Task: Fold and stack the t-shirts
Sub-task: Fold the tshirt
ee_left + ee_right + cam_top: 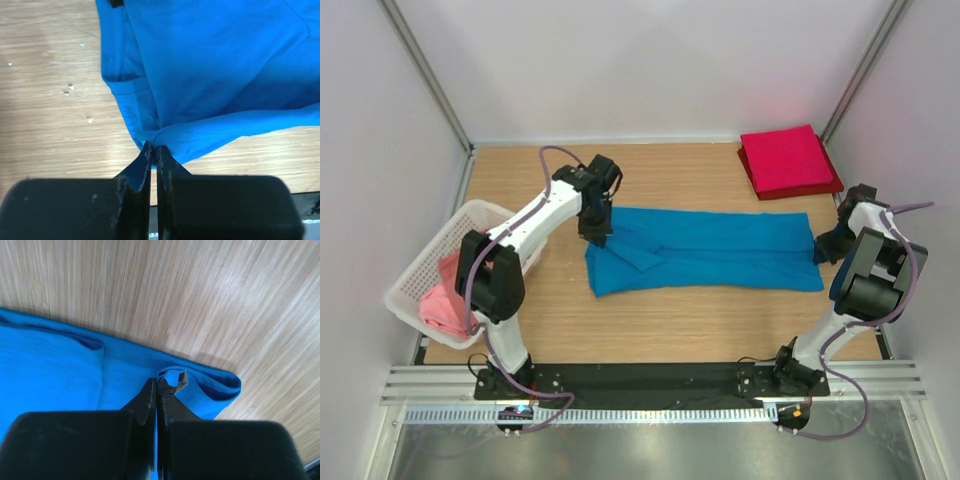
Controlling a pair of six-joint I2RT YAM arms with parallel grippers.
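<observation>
We are mid-fold: the blue shirt [720, 250] lies as a long strip across the table [620, 330], left gripper [152, 147] and right gripper [156, 382] each clamping one end, so next we likely open both grippers and release the ends.

- Top view: bright, even light is provided; faint soft shadows are cast beside the blue t-shirt [705, 250].
- Left wrist view: the table [45, 100] left of the blue t-shirt is washed pale by glare.
- Right wrist view: a sheen is seen on wood beyond the blue t-shirt.
- Wrist views: the near foreground is rendered dark.
</observation>
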